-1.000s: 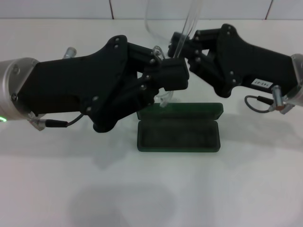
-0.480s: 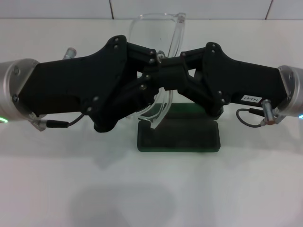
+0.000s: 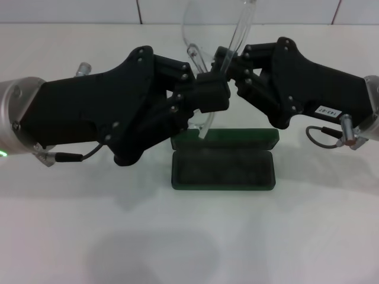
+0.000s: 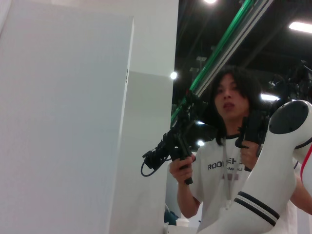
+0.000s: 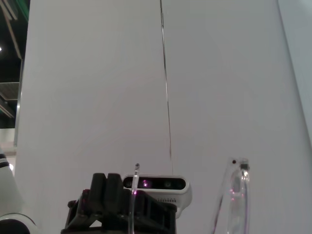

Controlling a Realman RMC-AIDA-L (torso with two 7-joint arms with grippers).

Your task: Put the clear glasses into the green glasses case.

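Note:
The clear glasses (image 3: 204, 121) hang in the air above the table, between my two grippers, with one lens and one long arm (image 3: 243, 23) rising past the top of the head view. My left gripper (image 3: 214, 94) comes in from the left and is shut on the frame. From the right, my right gripper (image 3: 228, 59) is shut on the glasses where that arm rises. The green glasses case (image 3: 224, 168) lies open on the white table just below and in front of them, its lid (image 3: 237, 138) folded back. The right wrist view shows a glasses arm (image 5: 237, 195).
The white table (image 3: 189, 236) stretches in front of the case. A tiled wall (image 3: 89, 10) stands behind. The left wrist view points away from the table at a white panel (image 4: 63, 122) and a person (image 4: 229, 161).
My right gripper has twisted back from its flatter pose half a second ago. The glasses swung with it, up and to the right in the head view. My left gripper barely moved.

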